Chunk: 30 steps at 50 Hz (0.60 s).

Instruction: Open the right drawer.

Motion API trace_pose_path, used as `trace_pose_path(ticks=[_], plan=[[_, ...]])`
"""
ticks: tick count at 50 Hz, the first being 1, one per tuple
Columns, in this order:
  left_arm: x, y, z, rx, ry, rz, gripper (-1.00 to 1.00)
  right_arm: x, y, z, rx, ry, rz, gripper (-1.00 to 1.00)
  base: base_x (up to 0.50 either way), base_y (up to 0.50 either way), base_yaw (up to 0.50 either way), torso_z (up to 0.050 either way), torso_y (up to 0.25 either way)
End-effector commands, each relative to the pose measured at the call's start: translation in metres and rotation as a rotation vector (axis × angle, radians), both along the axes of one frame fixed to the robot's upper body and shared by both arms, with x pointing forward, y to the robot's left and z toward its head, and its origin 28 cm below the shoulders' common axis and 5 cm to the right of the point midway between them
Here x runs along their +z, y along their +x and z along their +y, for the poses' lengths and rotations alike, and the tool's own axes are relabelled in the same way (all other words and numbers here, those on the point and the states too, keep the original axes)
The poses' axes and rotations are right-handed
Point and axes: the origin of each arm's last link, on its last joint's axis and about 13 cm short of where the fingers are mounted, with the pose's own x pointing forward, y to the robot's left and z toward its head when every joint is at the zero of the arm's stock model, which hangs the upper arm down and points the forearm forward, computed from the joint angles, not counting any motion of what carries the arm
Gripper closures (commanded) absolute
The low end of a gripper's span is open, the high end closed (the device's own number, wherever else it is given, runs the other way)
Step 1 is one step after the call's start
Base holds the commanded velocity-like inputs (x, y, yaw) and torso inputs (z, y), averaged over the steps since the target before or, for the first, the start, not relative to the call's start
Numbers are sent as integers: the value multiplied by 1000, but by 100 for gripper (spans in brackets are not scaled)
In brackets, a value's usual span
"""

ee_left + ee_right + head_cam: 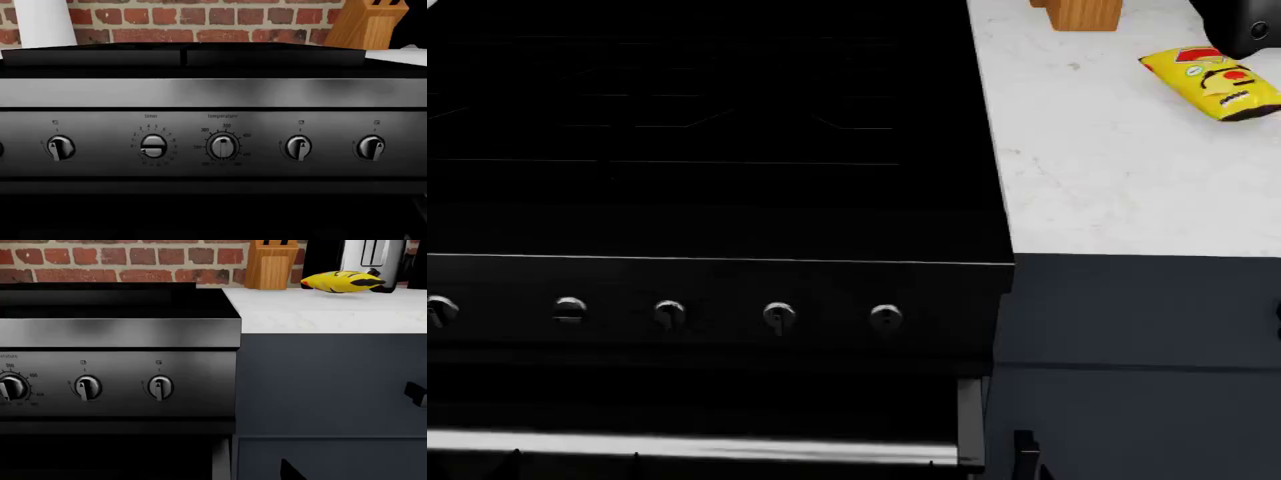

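The right drawer [327,385] is a flat dark navy front under the white counter, right of the oven. It looks shut, flush with the panel below. Only one end of its dark bar handle [415,392] shows at the edge of the right wrist view. From the head camera the same drawer [1134,312] lies beneath the counter edge, its handle [1276,312] barely in frame. The fingertips of both grippers just show at the bottom edge of the head view. The left wrist camera faces the oven's control panel [220,145], and the drawer does not appear there.
A black stove [694,130] with a row of knobs [778,316] fills the left, above the oven's silver bar [694,447]. The white counter [1094,170] carries a yellow bag [1214,82] and a wooden knife block [272,265]. A navy cabinet door [333,460] sits under the drawer.
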Motion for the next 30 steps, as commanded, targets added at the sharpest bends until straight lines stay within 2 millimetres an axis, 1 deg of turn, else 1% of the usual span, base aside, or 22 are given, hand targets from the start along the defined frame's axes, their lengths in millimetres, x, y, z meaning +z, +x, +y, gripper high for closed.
trace_pose_path(ticks=[1, 10, 30], plan=[[0, 0, 0, 0, 10, 0, -100, 0, 0, 1, 0, 0, 0, -100, 0, 0, 0, 0, 0], [0, -1, 0, -19, 2, 18, -100, 1, 0, 0, -1, 7, -6, -100, 0, 0, 0, 0, 0], [2, -2, 0, -36, -5, 0, -100, 1, 0, -1, -4, 22, -17, -100, 0, 0, 0, 0, 0]])
